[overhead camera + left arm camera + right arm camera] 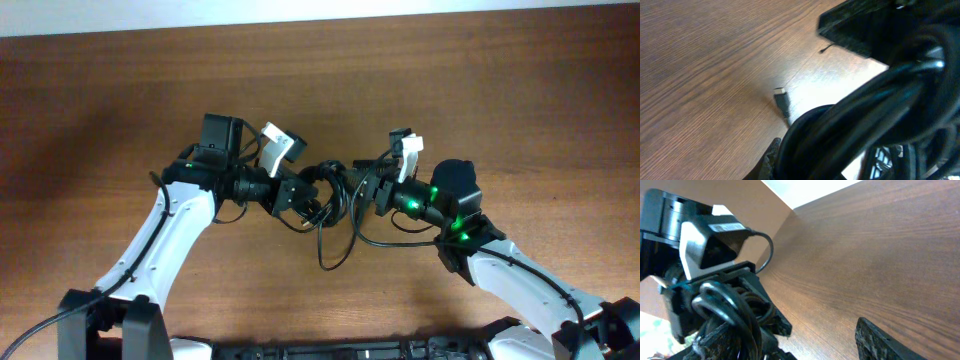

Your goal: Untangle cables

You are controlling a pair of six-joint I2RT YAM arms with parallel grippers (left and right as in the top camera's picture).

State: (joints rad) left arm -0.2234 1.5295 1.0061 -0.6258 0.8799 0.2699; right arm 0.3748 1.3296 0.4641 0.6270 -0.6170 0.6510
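Glossy black cables (330, 185) bunch in tangled loops, clamped by left jaws; right jaws gape.

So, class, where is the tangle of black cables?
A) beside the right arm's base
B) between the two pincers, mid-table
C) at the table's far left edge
B: the overhead view shows the cables bunched between the left pincer and the right pincer, above the middle of the table.

looks like a robotics lab bench from my end, plain wood-grain table (100, 120), two white robot arms (175, 225) along one edge, bare white surface (150, 12) past the far side
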